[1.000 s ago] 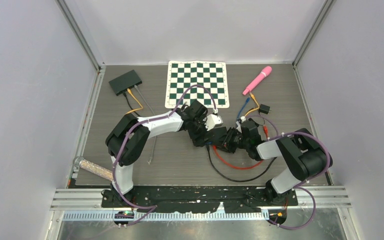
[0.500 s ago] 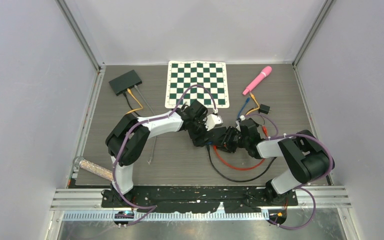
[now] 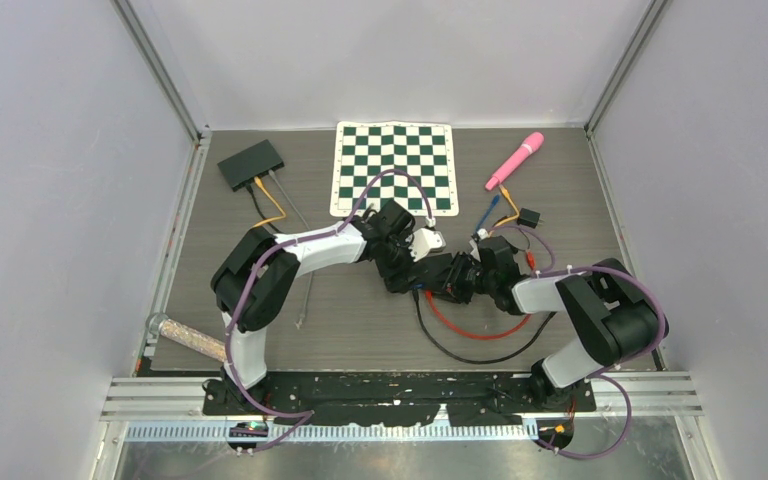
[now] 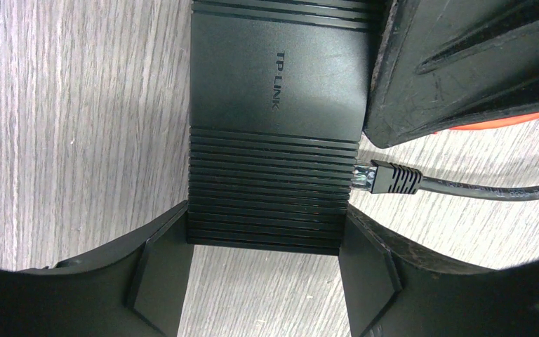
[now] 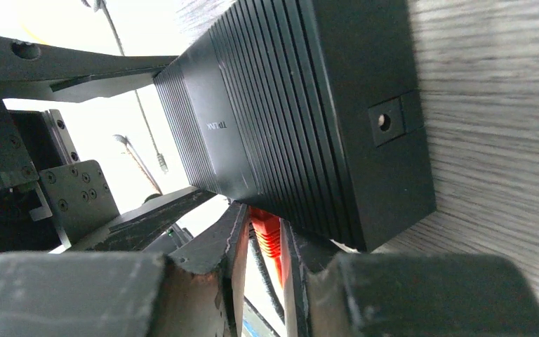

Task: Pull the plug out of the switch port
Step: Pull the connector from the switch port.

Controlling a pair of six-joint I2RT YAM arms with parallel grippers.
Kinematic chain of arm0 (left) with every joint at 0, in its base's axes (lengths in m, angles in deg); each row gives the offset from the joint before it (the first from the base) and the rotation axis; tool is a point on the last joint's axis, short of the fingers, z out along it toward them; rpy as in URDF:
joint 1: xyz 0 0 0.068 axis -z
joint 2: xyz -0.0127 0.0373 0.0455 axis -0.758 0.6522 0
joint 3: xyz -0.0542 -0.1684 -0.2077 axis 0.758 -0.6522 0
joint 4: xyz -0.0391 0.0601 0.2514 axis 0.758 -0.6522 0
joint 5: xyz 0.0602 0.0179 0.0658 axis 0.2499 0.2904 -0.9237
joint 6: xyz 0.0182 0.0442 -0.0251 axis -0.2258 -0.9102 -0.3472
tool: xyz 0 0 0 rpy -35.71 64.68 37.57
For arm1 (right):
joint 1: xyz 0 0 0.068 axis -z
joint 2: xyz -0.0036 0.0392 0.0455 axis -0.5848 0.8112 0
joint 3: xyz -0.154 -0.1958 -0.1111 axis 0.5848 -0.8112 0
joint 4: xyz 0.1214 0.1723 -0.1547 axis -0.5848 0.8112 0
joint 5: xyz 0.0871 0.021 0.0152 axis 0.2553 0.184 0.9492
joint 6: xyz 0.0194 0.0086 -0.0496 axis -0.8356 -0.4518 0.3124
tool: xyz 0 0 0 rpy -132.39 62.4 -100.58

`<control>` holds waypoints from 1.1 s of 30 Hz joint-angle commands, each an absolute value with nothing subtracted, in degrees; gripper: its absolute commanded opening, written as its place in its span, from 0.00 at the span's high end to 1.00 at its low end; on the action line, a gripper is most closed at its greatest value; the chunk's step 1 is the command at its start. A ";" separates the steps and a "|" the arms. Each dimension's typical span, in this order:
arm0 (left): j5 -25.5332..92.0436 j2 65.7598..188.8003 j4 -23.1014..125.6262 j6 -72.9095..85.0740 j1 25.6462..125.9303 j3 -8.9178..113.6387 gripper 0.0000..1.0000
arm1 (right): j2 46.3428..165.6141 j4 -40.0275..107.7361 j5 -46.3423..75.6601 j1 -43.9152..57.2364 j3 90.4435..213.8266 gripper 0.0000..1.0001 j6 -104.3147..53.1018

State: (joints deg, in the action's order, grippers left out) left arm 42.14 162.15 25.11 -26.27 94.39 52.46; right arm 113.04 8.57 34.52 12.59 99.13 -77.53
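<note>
Looking down from above, we see the 2 arms meeting at the middle of the table (image 3: 360,320). The left gripper (image 4: 263,235) is clamped on the black switch (image 4: 274,105), with 1 finger pressed against each long side near its end, and the switch lies flat on the wood.

The right gripper (image 5: 265,246) is closed on the red plug (image 5: 268,235), which sits pinched in the narrow gap between its fingers, right at the switch's port side. We cannot tell whether that plug is still seated in its port, because the fingers cover the joint.

Just beside it on the same side, a black plug (image 4: 389,177) sits in its port, and its black cable (image 4: 491,189) trails away across the table. A red cable (image 3: 470,330) loops on the table below the grippers.

Against the overhead view from 1 s ago, the right arm's wrist now sits a little further left, closer to the left gripper, and its forearm is angled slightly differently. Since 0.5 s ago we see almost no change. The left arm and the switch hold the same place in all 3 overhead views.
</note>
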 commanded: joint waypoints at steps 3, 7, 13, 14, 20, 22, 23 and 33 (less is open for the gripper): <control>48.07 162.48 20.51 -25.50 95.26 52.12 0.58 | 113.20 12.03 28.14 12.76 101.01 0.95 -73.49; 47.61 160.95 23.27 -25.05 95.26 50.22 0.59 | 112.26 14.14 28.49 12.81 100.70 0.95 -70.11; 47.08 161.43 23.18 -25.01 95.23 50.82 0.60 | 112.22 13.62 31.34 12.76 100.46 0.95 -67.50; 46.98 161.48 23.30 -25.01 95.20 50.77 0.60 | 112.67 13.03 33.07 12.76 100.35 0.95 -67.60; 46.39 161.31 23.65 -24.83 95.21 50.51 0.61 | 112.67 12.24 33.97 12.77 99.89 0.95 -66.85; 46.16 161.30 23.88 -24.83 95.17 50.37 0.61 | 112.09 16.10 32.09 12.74 100.38 0.95 -65.60; 46.08 161.30 23.97 -24.71 95.17 50.44 0.61 | 111.67 16.68 31.64 12.75 100.49 0.95 -65.41; 45.25 161.37 24.43 -24.02 95.17 50.17 0.62 | 112.88 7.23 35.53 11.98 98.30 0.95 -70.14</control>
State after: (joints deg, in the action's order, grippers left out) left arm 42.18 161.98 26.11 -25.73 94.63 51.94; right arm 112.18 6.69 36.16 12.61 97.87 -70.65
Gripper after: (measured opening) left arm 0.687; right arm 0.228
